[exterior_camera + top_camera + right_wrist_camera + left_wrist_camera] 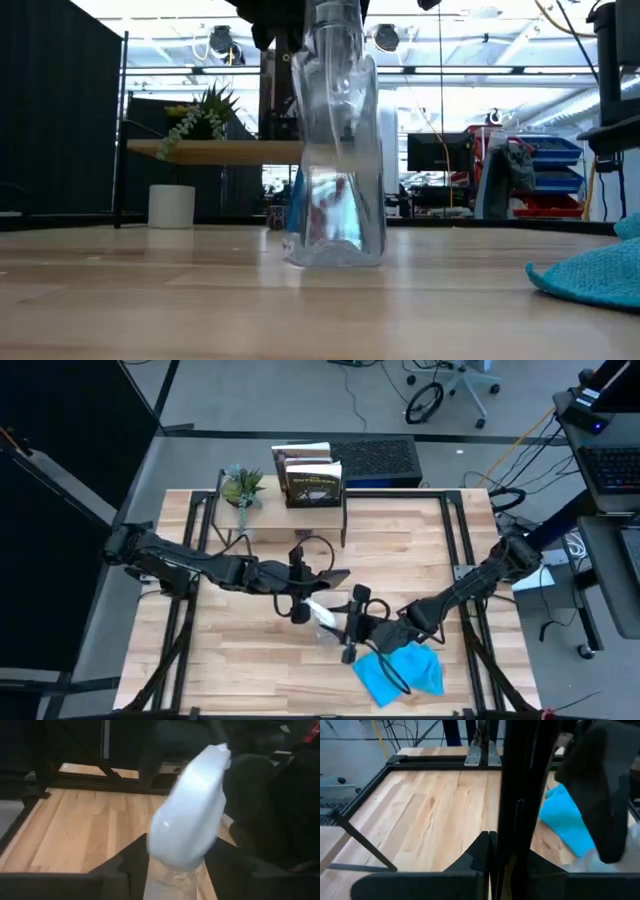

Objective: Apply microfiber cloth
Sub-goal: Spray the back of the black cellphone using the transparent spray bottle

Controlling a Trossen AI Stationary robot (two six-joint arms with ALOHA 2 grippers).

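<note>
The right gripper (349,632) clamps the clear plastic spray bottle (335,150). The left gripper (300,606) pinches a flat black phone (322,577). The soft turquoise microfiber cloth (400,673) lies crumpled on the wooden tabletop (240,660).

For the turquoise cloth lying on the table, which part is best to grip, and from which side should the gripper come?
The microfiber cloth lies mostly flat on the table's front right part, slightly rumpled. A raised fold near its middle probably suits best, pinched from straight above, since flat edges offer little to catch. The right gripper is nearest, but it is holding the spray bottle.
</note>
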